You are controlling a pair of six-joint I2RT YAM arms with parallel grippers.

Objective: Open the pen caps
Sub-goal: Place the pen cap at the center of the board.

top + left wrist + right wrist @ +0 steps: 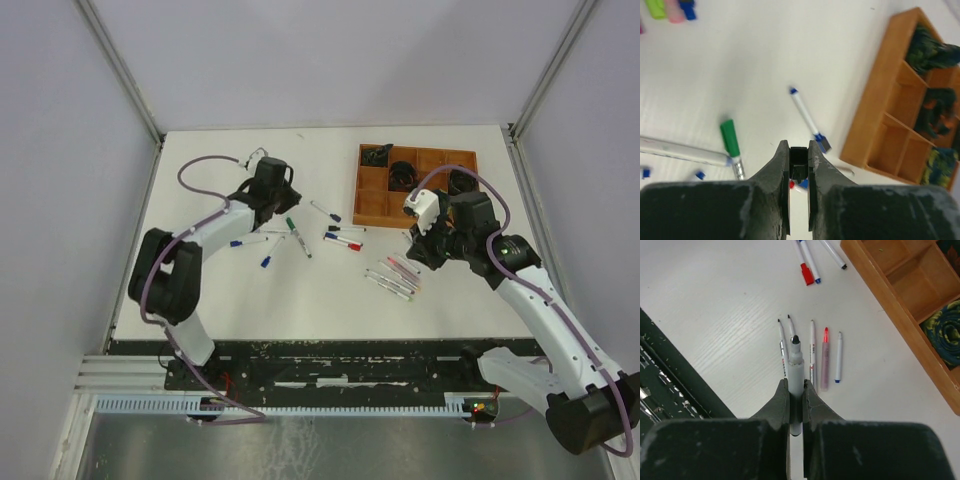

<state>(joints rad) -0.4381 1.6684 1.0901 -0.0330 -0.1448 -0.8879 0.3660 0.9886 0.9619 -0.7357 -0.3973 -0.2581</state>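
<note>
Revealing what overhead hides, wrist views show left claw [799, 148] pinching a black cap [799, 164], right claw [795, 386] an uncapped pen [795, 364].

A broad band of bare white desk [300, 300] lies open between the arm bases and the clutter. Across the middle, scattered pens [297, 232] litter the surface under the left gripper [799, 150], whose jaws pinch a black cap [798, 160]. A row of uncapped pens [812, 352] lies directly below the right gripper [796, 386], its jaws clamped on a pen [795, 367]. The brown tray [357, 195] walls off the far right corner, near the right wrist. Grey panels [60, 150] close both sides.
</note>
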